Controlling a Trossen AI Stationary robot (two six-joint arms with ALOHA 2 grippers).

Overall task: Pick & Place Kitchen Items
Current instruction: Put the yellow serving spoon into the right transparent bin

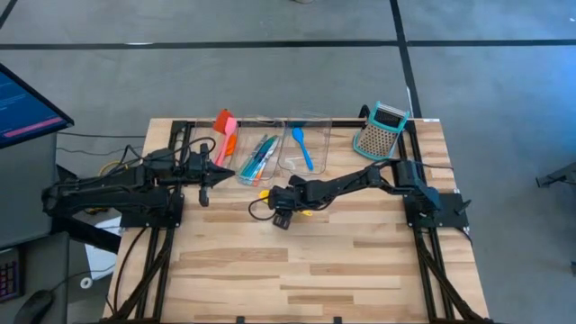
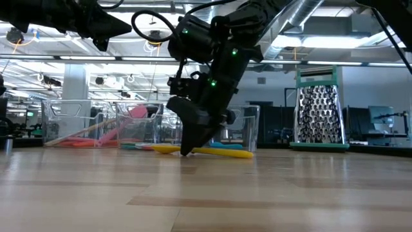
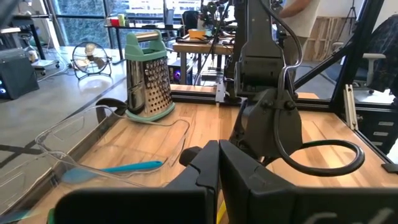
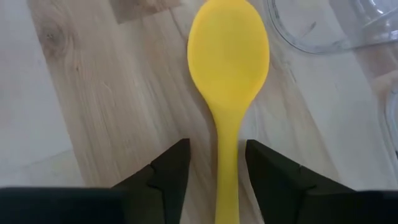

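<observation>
No text, label, brand, number or sign can be read in any view. The monitor (image 1: 27, 106) beside the worktop (image 1: 297, 270) shows lines of writing, but they are too small to make out.

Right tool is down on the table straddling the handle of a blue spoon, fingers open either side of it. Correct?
Not quite: the spoon is yellow, not blue. The right wrist view shows the right tool with its fingers open either side of the handle of the yellow spoon, which lies on the table. The blue spoon sits in a clear bin.
</observation>
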